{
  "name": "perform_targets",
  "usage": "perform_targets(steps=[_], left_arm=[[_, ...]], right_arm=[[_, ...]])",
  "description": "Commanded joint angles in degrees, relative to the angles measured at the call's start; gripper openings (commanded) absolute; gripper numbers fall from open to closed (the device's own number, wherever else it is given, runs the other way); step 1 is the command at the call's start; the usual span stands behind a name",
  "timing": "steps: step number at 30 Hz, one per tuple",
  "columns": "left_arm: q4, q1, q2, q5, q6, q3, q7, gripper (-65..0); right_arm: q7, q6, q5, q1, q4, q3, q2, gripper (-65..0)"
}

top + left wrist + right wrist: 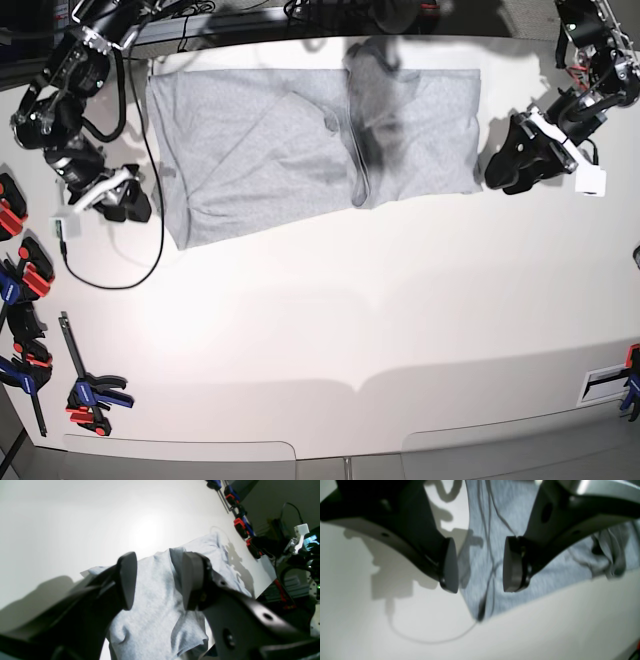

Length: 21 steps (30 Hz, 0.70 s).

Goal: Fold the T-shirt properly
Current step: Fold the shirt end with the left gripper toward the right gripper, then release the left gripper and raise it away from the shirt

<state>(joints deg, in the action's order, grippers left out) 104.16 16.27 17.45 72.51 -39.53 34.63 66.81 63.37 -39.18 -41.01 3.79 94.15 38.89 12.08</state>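
Near edge of the worktop (330, 340) is bare white w/ lots of open room; only clamps (85, 392) sit along the base view's left edge, plus a thin black cable (150, 200) trailing beside the cloth on that side. Further back lies the T-shirt (260, 140), spread flat & wide across the far half, plain grey side up, partly folded already judging by the doubled panel & a dark crease near its middle. Cloth looks light, soft, limp: it'll drape & sag when lifted, won't hold shape, prob. slides easily on the smooth top, so pinch at edges/corners, not mid-panel, & lift both ends together to keep the fold line straight. Right end effector (480, 565) hangs high over the worktop, just off the shirt's edge, jaws apart, nothing between them; the hem corner below it looks like a fair grip spot. Left end effector (158, 580) is likewise spread wide & empty, w/ rumpled cloth showing through the gap; it sits just off the shirt's other short edge. Far side is tight: shirt's back edge runs close to the worktop's rear rim, w/ arm bases & wiring behind, so folds are best brought toward the near, open side. Cable could snag on a sweep there.
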Motion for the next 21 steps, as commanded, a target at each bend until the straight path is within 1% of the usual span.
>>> perform_targets(steps=[1, 3, 6, 8, 12, 15, 17, 19, 21], left_arm=[[1.05, -0.22, 0.66, 0.98, -0.47, 0.26, -1.33, -38.3], [1.05, -0.24, 0.66, 0.98, -0.47, 0.24, -1.36, -38.3], [1.05, -0.24, 0.66, 1.01, -0.47, 0.24, -1.38, -38.3], [1.05, -0.24, 0.68, 0.98, -0.47, 0.24, -1.55, -38.3], [1.05, -0.24, 0.66, 0.98, -0.47, 0.24, -1.77, -38.3], [1.05, -0.24, 0.66, 0.98, -0.47, 0.24, -1.97, -38.3], [1.05, -0.24, 0.66, 0.98, -0.47, 0.24, -1.97, -38.3], [1.05, -0.24, 0.66, 0.98, -0.47, 0.24, -1.99, -38.3], [1.05, -0.24, 0.66, 0.98, -0.47, 0.24, -2.01, -38.3]], right_arm=[[-1.22, -0.82, -1.53, 0.33, 0.96, 0.15, 0.87, -36.7], [-1.44, -0.82, -1.25, 2.03, 0.96, 0.15, 1.05, -35.7], [-2.89, -0.82, -1.14, 4.35, -0.13, 0.15, 1.49, -28.7], [-4.46, -0.82, -1.14, 5.25, -2.8, 0.15, 1.95, -26.1], [-5.55, -0.82, -1.81, 5.22, -8.22, 0.15, 2.19, -26.1], [-4.46, -0.82, -4.9, 5.07, -10.93, 0.13, 2.12, -26.1], [-3.15, 0.66, -6.25, 5.09, -11.3, 0.13, 1.64, -26.1], [-1.51, 1.25, -7.5, 5.09, -11.3, 0.09, 0.85, -26.2], [-1.14, 2.23, -7.63, 5.09, -11.3, -0.15, -0.09, -26.2]])
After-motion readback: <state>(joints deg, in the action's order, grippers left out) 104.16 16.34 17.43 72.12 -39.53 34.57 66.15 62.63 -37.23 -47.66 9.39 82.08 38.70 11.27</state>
